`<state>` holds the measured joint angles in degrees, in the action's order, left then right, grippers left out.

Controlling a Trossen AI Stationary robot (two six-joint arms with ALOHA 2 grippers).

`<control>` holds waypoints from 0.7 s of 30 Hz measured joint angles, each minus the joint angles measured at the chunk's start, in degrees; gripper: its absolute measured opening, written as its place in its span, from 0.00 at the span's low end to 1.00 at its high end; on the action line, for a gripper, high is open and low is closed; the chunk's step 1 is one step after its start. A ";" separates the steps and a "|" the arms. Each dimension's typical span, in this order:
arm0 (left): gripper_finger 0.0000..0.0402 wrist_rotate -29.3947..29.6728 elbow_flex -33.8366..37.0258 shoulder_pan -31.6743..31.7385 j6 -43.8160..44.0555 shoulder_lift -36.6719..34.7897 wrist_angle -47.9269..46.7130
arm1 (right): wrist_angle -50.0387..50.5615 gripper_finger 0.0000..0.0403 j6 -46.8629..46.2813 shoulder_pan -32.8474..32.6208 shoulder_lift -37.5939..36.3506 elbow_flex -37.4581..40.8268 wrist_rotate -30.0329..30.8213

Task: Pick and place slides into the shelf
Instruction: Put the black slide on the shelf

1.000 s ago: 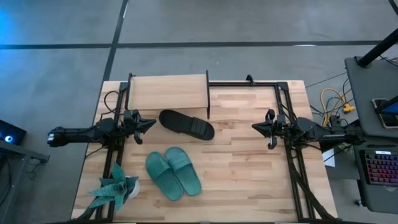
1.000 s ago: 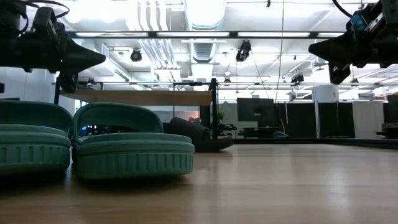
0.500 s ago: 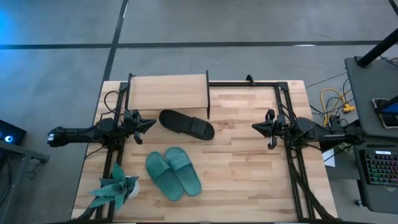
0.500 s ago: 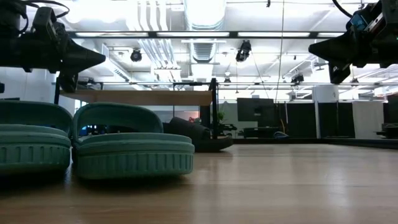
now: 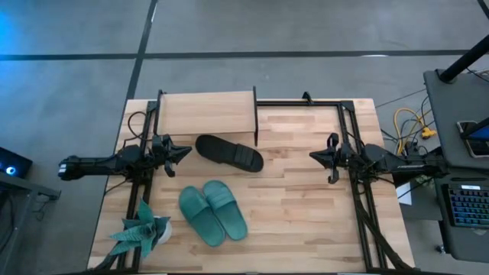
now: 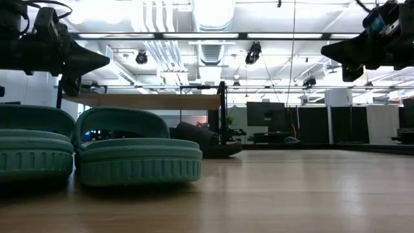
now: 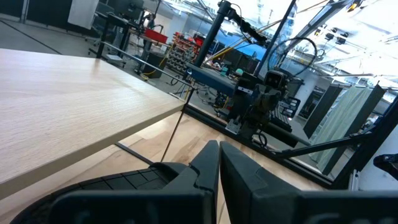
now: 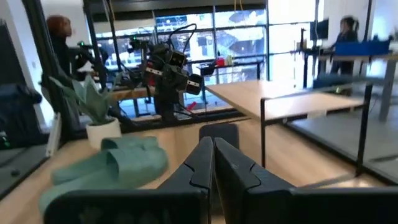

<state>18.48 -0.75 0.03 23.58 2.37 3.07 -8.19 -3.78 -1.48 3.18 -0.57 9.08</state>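
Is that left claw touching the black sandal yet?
Apart. The high view shows bare table between the left gripper and the black slide.

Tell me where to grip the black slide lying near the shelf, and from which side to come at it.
Grip the black slide by its wide strap, likely from above. It lies flat and sole-down on the table, angled in front of the shelf, and the raised strap arches clear of the footbed, so one finger could slip under it. The left gripper, fingers shut, sits closest, just beside its heel end.

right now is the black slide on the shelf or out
Out. The black slide lies flat on the table, in front of the shelf.
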 joint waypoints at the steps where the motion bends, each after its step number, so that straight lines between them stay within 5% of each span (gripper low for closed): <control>1: 0.00 -0.01 -0.02 0.00 0.00 0.01 0.00 | -0.57 0.02 0.30 0.02 0.00 -0.01 0.00; 13: 0.00 -0.02 -0.02 0.00 -0.01 0.00 -0.02 | -23.71 0.02 -32.67 0.13 0.39 0.01 1.66; 21: 0.00 -0.02 -0.01 0.00 -0.01 0.01 -0.02 | -29.81 0.02 -35.84 0.11 8.06 -6.53 -12.01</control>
<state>18.46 -0.76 0.03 23.57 2.38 3.05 -38.00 -39.62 -1.37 11.24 -7.10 -2.93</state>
